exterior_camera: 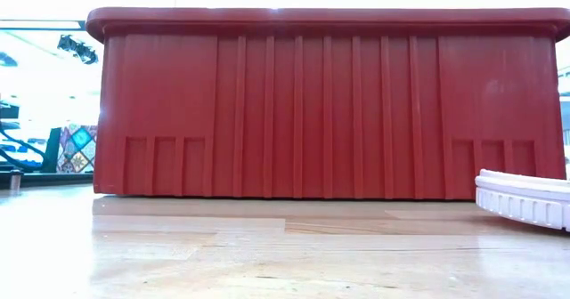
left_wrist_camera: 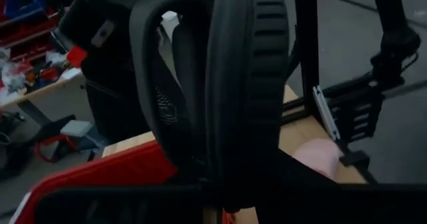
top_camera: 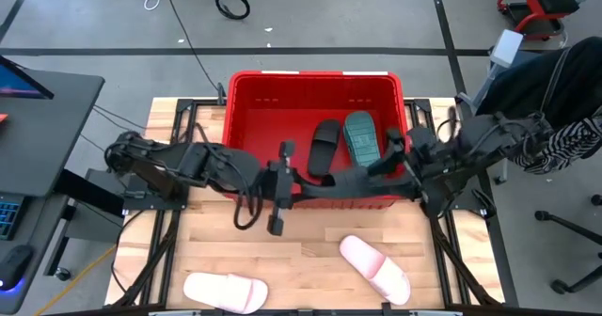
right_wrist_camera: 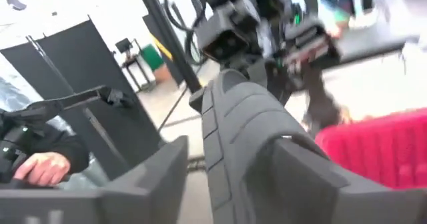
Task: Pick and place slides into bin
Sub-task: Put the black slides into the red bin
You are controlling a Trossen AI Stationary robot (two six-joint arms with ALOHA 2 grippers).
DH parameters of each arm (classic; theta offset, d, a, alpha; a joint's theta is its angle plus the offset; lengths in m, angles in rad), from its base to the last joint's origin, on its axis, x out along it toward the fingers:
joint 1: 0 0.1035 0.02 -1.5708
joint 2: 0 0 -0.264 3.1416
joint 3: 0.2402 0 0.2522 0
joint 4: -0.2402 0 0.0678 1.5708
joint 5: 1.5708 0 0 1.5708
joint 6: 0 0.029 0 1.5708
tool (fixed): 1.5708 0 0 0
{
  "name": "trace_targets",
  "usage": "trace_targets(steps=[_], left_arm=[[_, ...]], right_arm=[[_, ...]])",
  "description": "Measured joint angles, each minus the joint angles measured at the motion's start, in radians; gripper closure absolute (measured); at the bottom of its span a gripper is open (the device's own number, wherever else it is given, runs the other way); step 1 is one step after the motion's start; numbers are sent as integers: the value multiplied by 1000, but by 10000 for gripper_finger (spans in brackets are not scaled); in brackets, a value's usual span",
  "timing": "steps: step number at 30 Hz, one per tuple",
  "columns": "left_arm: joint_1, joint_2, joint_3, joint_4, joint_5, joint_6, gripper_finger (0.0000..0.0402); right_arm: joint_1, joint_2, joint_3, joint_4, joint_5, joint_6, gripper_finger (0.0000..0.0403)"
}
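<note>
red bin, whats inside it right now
Inside the red bin lie a black slide and a teal slide, side by side. Another black slide held over the near wall hides part of the floor.

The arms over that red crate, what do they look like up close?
Both are dark, nearly black, built from jointed tube-like segments. The left arm trails a loop of black cable; its tool ends in two slim dark fingers. The right arm matches it, and its tool has broad, flat, matte grey-black fingers.
</note>
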Motion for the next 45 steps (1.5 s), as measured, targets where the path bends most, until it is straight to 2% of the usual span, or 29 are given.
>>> trace_targets(steps=[2, 8, 13, 17, 20, 26, 28, 33, 45], left_arm=[[7, -27, 0, -33, -6, -38, 354], [51, -129, -2, -295, 27, -217, 354], [82, -194, -2, -373, -68, -399, 354], [130, -249, -1, -323, -130, -516, 354], [182, -260, -1, -304, -140, -638, 354], [257, -257, -1, -304, -54, -800, 354], [270, -247, -1, -290, -42, -819, 354], [279, -248, -2, -281, -18, -830, 354], [248, -231, -2, -266, -17, -862, 354]], right_arm=[[0, -7, 0, 35, 21, -51, 156], [1, -11, 3, 84, 115, -195, 57], [-27, -8, 3, 87, 244, -365, 8], [-54, 3, 3, 37, 409, -509, 13], [-77, 24, 2, -26, 507, -650, 16], [-125, 97, 2, -60, 619, -920, 12], [-149, 123, 2, -78, 627, -975, 10], [-212, 165, 2, -152, 627, -978, 9], [-284, 178, 2, -164, 599, -1018, 8]])
